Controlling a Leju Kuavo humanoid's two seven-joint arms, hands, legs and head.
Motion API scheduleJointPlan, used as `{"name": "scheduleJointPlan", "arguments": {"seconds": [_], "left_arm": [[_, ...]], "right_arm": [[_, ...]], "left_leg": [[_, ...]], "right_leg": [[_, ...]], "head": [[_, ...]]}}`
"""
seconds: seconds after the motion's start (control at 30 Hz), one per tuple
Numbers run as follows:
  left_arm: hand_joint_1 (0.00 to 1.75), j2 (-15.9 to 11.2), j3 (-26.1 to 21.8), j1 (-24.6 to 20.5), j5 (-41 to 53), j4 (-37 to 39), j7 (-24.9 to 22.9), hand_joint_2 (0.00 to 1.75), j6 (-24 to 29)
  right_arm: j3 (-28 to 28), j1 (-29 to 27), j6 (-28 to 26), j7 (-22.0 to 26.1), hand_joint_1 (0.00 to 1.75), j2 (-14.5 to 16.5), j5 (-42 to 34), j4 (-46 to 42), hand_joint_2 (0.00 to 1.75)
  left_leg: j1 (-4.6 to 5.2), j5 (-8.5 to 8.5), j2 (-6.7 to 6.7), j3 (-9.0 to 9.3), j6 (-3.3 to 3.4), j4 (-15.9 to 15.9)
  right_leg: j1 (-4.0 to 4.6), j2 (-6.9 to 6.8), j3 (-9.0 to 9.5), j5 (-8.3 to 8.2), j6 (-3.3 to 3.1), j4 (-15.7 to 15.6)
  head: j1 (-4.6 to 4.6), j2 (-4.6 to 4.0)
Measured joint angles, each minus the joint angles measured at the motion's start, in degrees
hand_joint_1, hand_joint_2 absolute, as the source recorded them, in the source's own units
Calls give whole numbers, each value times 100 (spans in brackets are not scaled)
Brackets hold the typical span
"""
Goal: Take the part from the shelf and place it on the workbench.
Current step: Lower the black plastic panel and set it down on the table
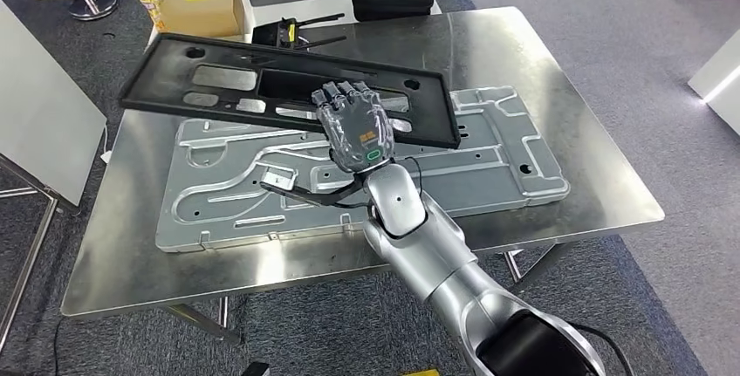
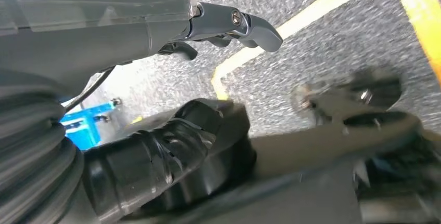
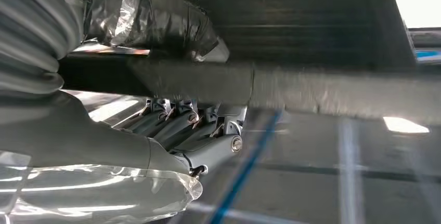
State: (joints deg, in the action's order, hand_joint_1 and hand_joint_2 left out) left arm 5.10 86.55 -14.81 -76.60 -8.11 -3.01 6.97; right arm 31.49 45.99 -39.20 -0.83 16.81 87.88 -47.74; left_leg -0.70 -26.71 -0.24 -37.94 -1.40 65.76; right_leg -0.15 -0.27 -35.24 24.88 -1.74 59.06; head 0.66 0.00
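Right hand [image 1: 353, 127] grips one black plastic frame panel [image 1: 218, 79], fingers over its near edge, thumb underneath. That panel lies tilted over one grey metal plate [image 1: 489, 167] on the bench [image 1: 602, 201]. Left hand [image 2: 229, 24] hangs empty, fingers loosely curled.

Silver right arm [image 1: 436, 263], black cable, right hand [image 1: 353, 127] with dark fingers [image 1: 345, 91] and green-and-orange marking.

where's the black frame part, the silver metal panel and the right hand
black frame part [image 1: 188, 97], head view, left end of its rim
silver metal panel [image 1: 489, 162], head view, bare right half
right hand [image 1: 353, 127], head view, back of the hand
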Motion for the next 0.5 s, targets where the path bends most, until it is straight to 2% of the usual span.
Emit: {"name": "scheduleJointPlan", "arguments": {"seconds": [0.03, 0.07, 0.17, 0.23, 0.27, 0.33, 0.37, 0.4, 0.43, 0.5], "left_arm": [[0, 15, 0, 8, 16, -1, -16, 175, -7], [0, 32, 0, 17, 22, -1, -24, 175, -10], [0, 77, 0, 24, 38, -2, -27, 175, -11], [0, 100, 0, 15, 55, -2, -30, 175, -15], [0, 112, 0, 12, 60, -2, -34, 175, -18], [0, 128, 0, 12, 71, -2, -42, 175, -25], [0, 134, 0, 14, 82, -2, -44, 175, -27], [0, 138, 0, 15, 94, -2, -46, 175, -27], [0, 143, 0, 14, 106, -2, -48, 175, -25], [0, 159, 0, 10, 119, -2, -55, 175, -16]], "right_arm": [[79, -5, -3, -281, 175, -25, 96, -29, 175], [153, -2, -5, -465, 175, -52, 134, -55, 175], [366, 12, -10, -854, 175, -130, 179, -98, 175], [693, 100, -10, -1400, 175, -218, 188, -92, 175], [945, 178, -10, -1730, 175, -283, 190, -75, 175], [1527, 334, -10, -2313, 175, -422, 191, 1, 175], [1815, 384, -10, -2533, 175, -485, 191, 62, 175], [2082, 413, -10, -2715, 175, -535, 191, 127, 175], [2330, 426, -10, -2875, 175, -575, 191, 190, 175], [2752, 445, -10, -3084, 175, -627, 191, 292, 175]], "left_leg": [[-1, 110, 4, 165, 11, -338], [0, 154, 5, 263, 39, -546], [9, 156, -3, 289, 168, -645], [-8, 187, -2, 295, 246, -679], [-18, 199, -1, 298, 277, -693], [-14, 203, -1, 292, 307, -694], [-13, 203, -1, 292, 309, -694], [-12, 202, -3, 293, 309, -694], [-12, 201, -7, 296, 308, -693], [-12, 196, -17, 308, 299, -692]], "right_leg": [[7, 3, -16, 20, 24, 39], [16, 7, -36, 29, 52, 65], [33, 19, -74, 19, 136, 72], [25, 23, -138, 128, 195, 219], [18, 25, -239, 263, 222, 444], [-1, 26, -579, 604, 261, 1179], [-8, 26, -739, 709, 271, 1505], [-11, 26, -825, 717, 273, 1666], [-13, 26, -800, 618, 266, 1599], [-12, 27, -466, 235, 225, 894]], "head": [[-1, 0], [-3, 0], [-7, 0], [-8, 0], [-10, 0], [-11, 0], [-11, 0], [-12, 0], [-13, 0], [-13, 0]]}}
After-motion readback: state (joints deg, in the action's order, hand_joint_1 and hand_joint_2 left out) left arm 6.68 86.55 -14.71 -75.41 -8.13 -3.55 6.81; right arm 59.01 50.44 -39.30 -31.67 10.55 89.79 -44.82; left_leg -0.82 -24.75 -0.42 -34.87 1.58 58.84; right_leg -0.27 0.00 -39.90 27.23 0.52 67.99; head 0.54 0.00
